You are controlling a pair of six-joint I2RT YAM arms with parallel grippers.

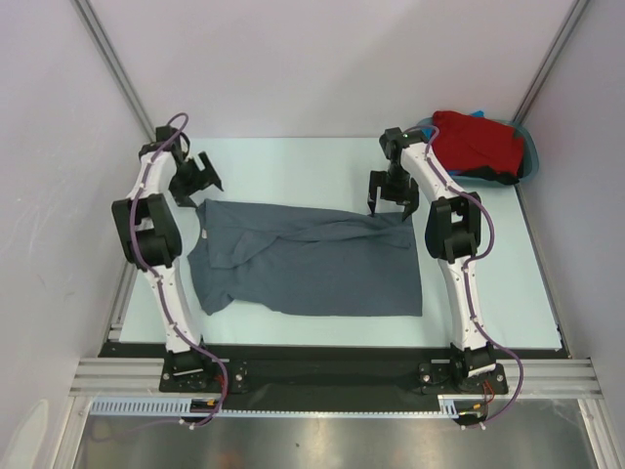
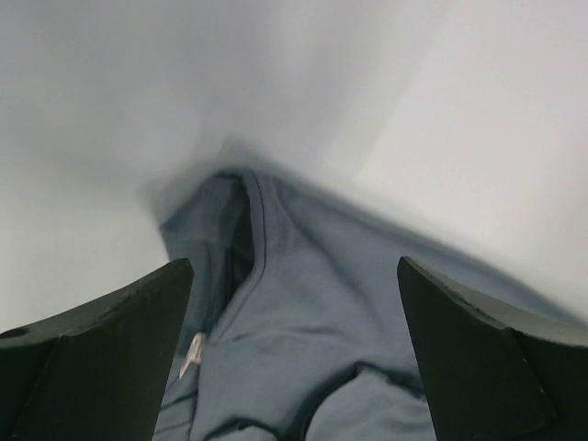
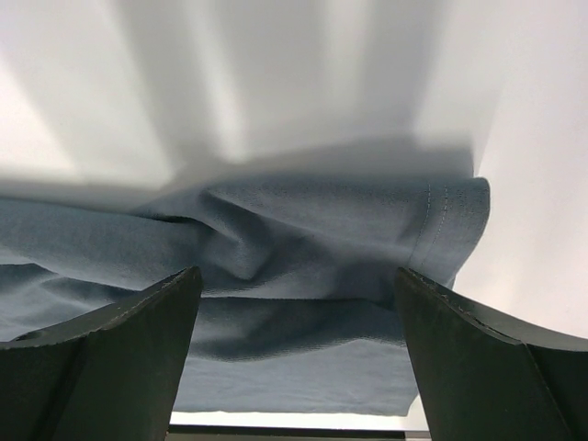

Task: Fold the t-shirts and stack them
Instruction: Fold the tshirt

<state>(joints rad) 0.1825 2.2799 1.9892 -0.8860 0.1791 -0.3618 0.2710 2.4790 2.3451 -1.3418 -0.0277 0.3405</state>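
Table [image 1: 293, 161]: grey t-shirt [image 1: 312, 269] lies spread mid-table, collar left, far edge rumpled. Red t-shirt [image 1: 479, 145] sits in the teal tub [image 1: 530, 158], far right. Left gripper [image 1: 200, 186] and right gripper [image 1: 391, 207] both stand wide, empty, over its far corners. Judged: folding barely begun; next, pinch both far corners squarely.

White casings [image 1: 172, 293], black joints [image 1: 146, 233] and purple cables [image 1: 182, 121] are shown; the left gripper [image 1: 203, 191] and right gripper [image 1: 391, 209] are black.

Pale table [image 1: 293, 166] in the middle. At its far right corner, a teal tub [image 1: 533, 156]. Along the near edge, a metal rail [image 1: 332, 376]. White walls [image 1: 322, 59] around.
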